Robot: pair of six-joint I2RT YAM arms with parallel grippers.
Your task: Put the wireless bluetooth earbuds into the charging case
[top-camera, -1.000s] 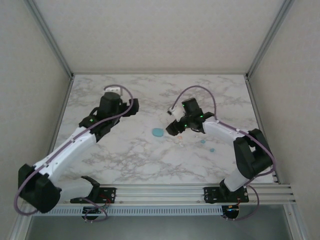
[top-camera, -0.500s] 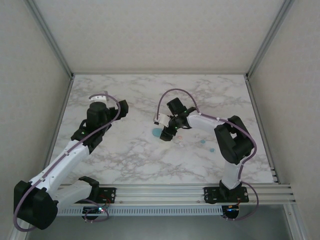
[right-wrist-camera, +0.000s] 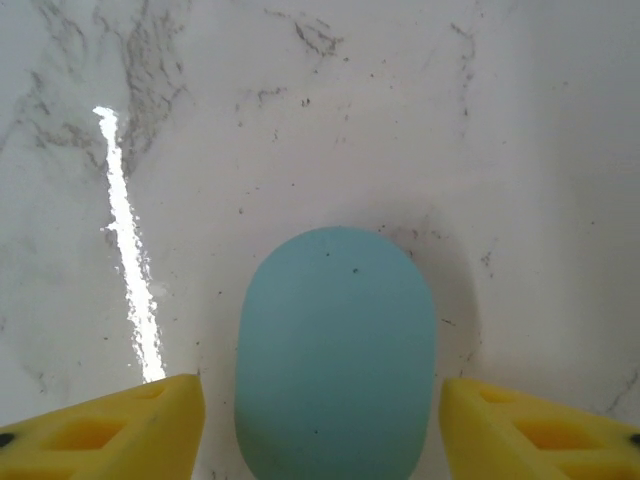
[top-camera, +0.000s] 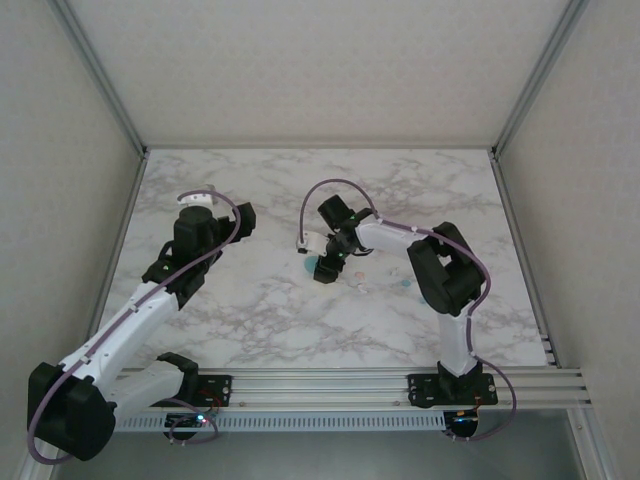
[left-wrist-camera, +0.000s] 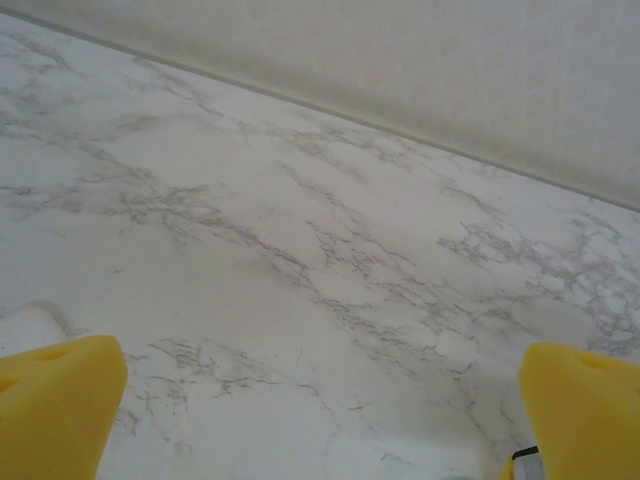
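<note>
— Where is the right tool [right-wrist-camera: 320,385]?
— Spread astride the teal charging case [right-wrist-camera: 335,345], a gap on each side.
— And the earbuds [top-camera: 358,284]?
— Tiny, loose on the counter [top-camera: 250,310] near the case. The left tool [left-wrist-camera: 320,400] gapes wide.

i see the pale teal charging case [right-wrist-camera: 335,340] on the marble table [right-wrist-camera: 400,100], sitting between my right gripper [right-wrist-camera: 320,405] and its spread yellow fingers [right-wrist-camera: 110,430].

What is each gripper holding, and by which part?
Nothing is held. The right gripper straddles the teal case with open jaws; the left gripper hangs open over the table.
</note>
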